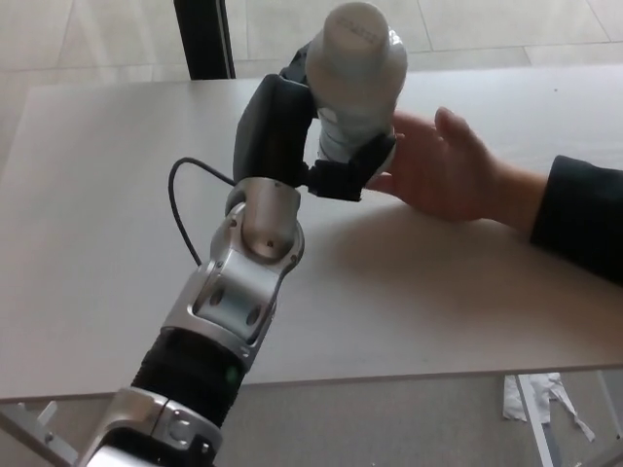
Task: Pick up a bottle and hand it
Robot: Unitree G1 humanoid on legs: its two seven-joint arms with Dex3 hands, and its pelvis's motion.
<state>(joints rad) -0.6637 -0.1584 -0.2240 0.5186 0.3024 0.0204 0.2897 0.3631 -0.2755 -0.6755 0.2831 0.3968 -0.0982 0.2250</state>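
Observation:
A translucent white bottle (356, 73) with a white cap stands upright in my left hand (297, 136), which is shut on it and holds it well above the table. The black fingers wrap the bottle's lower body. My silver left forearm (229, 292) reaches up from the bottom left. A person's open hand (438, 165), palm up with a dark sleeve behind it, lies just right of the bottle; the bottle hides its fingertips. My right hand does not show.
The white table (107, 195) spreads under everything, its near edge running along the bottom. A black post (204, 39) stands behind the far edge. Crumpled white paper (535, 399) lies on the floor at bottom right.

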